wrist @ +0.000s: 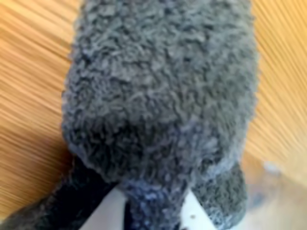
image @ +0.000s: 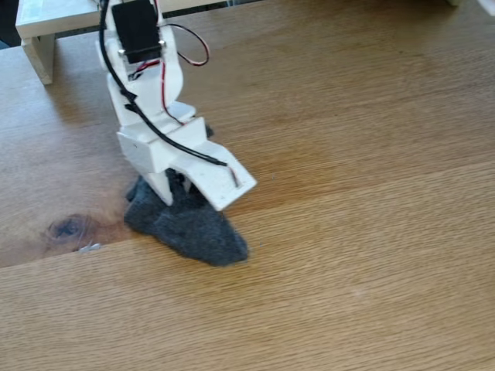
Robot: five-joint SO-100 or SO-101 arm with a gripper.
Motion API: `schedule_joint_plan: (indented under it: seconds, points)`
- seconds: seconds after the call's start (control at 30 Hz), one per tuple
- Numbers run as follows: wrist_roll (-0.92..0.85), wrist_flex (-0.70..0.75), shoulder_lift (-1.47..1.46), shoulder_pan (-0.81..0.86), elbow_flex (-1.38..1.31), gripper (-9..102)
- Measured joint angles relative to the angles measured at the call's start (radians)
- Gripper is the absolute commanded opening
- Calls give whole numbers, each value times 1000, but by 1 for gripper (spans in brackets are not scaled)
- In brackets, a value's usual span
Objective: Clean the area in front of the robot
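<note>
The hand [image: 176, 193] points down at the bench [image: 371, 255] and is closed on a dark grey fleecy cloth [image: 189, 224]. In the wrist view, two white fingers [wrist: 108, 213] pinch a fold of the cloth [wrist: 158, 96] between them, with no open gap visible. The cloth spreads out below the hand and lies flat against the wood, so the contact appears suited to wiping.

The robot [image: 147, 93] rises from the hand toward the top of the fixed view, with a black servo [image: 138, 31] and thin red and black wires [image: 193, 54] along it. A white shelf frame [image: 39, 39] stands behind it.

The area to be cleaned is the light-brown wood around and ahead of the cloth. To the left of the cloth in the fixed view lie a dark knot [image: 68, 227] and a small pale smudge [image: 90, 248] (just beside the plank seam). The smudge is apart from the cloth and appears untouched.

Judged progress: the cloth is grasped and on the surface, so wiping is in hand. The smudge remains to be covered. Whether the rest of the wood has been wiped cannot be told.
</note>
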Motion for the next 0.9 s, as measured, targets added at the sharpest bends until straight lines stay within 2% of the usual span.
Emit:
schedule_joint_plan:
  seconds: [0.13,0.3,0.43,0.57,0.63,0.8,0.9]
  points:
    - [61,-71,97,95,0,0]
    - [143,-302,104,253,0,0]
    - [87,-465,-25,333,0,0]
    - [-35,-661,-215,330,0,0]
    - [-63,-712,-242,330,0,0]
    - [-133,-739,-290,330,-5,0]
    - [-106,-638,-290,321,-14,0]
